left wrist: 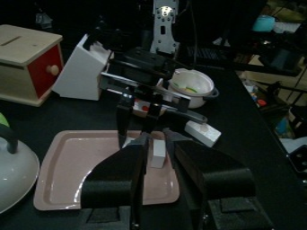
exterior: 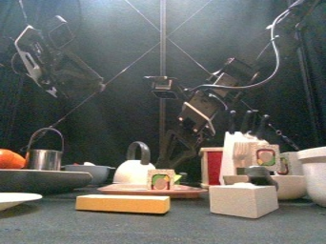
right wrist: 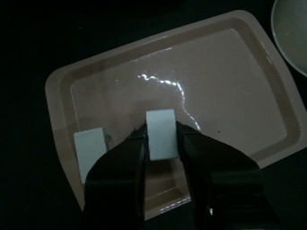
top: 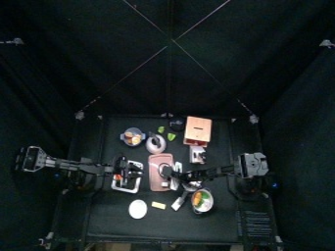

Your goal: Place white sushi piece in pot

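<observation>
The white sushi piece (right wrist: 160,135) is a small white oblong block over the pink tray (right wrist: 228,99). My right gripper (right wrist: 161,142) is shut on it, one jaw against each side, low over the tray; whether it still touches the tray I cannot tell. From the left wrist view the piece (left wrist: 157,153) shows under the right gripper's fingertips (left wrist: 129,135). The pot (left wrist: 192,84) is white with a handle and stands beyond the tray. My left gripper (left wrist: 153,171) is open and empty off the tray's (left wrist: 96,166) left side. In the top view only the right gripper is over the tray (top: 160,169).
A second pale block (left wrist: 202,133) lies by the tray's rim. A white kettle (left wrist: 10,171), white knife block (left wrist: 84,63) and wooden box (left wrist: 30,54) stand around the tray. A flat white disc (top: 137,209) and yellowish piece (top: 159,205) lie near the table's front.
</observation>
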You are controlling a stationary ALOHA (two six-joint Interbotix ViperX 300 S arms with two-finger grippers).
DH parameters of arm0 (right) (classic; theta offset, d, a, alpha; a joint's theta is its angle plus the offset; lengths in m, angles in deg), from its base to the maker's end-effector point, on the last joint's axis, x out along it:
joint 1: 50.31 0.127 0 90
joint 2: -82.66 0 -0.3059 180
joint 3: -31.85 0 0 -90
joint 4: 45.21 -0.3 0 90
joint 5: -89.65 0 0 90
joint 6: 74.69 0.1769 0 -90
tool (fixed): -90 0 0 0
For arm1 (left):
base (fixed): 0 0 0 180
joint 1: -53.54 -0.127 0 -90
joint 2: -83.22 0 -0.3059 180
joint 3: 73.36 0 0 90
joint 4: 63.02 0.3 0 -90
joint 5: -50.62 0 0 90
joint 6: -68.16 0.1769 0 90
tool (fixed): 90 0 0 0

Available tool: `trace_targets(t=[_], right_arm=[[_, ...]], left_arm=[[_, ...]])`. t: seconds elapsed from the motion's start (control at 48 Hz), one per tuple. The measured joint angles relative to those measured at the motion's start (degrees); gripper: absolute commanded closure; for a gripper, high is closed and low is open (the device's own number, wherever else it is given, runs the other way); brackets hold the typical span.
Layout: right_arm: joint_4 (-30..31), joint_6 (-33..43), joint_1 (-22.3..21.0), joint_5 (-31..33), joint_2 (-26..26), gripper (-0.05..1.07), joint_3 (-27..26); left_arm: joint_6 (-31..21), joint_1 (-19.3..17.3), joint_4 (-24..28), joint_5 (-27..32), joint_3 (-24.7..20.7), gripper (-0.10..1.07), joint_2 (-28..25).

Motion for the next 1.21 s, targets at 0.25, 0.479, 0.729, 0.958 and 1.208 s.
trace_targets(t=[0.25,0.479,0.729,0.958,1.208], right_arm=[[-0.4,0.0,0.1,1.7,2.0,0.57,0.5],[-2.1,0.0,3.1,8.3,11.6,0.57,5.3],[-3.7,0.0,13.3,12.1,25.8,0.56,14.3],[-13.4,0.1,22.3,12.3,37.4,0.56,23.8],[-21.4,0.1,23.6,12.5,40.3,0.56,29.8]], left_arm=[[0.0,-0.1,0.0,0.0,0.0,0.32,0.0],[0.0,-0.1,0.0,0.0,0.0,0.32,0.1],[0.0,-0.1,0.0,-0.1,0.0,0.32,0.0],[-0.1,-0.1,0.0,-0.1,0.0,0.32,0.0],[-0.1,0.0,0.0,0.0,0.0,0.32,-0.1]])
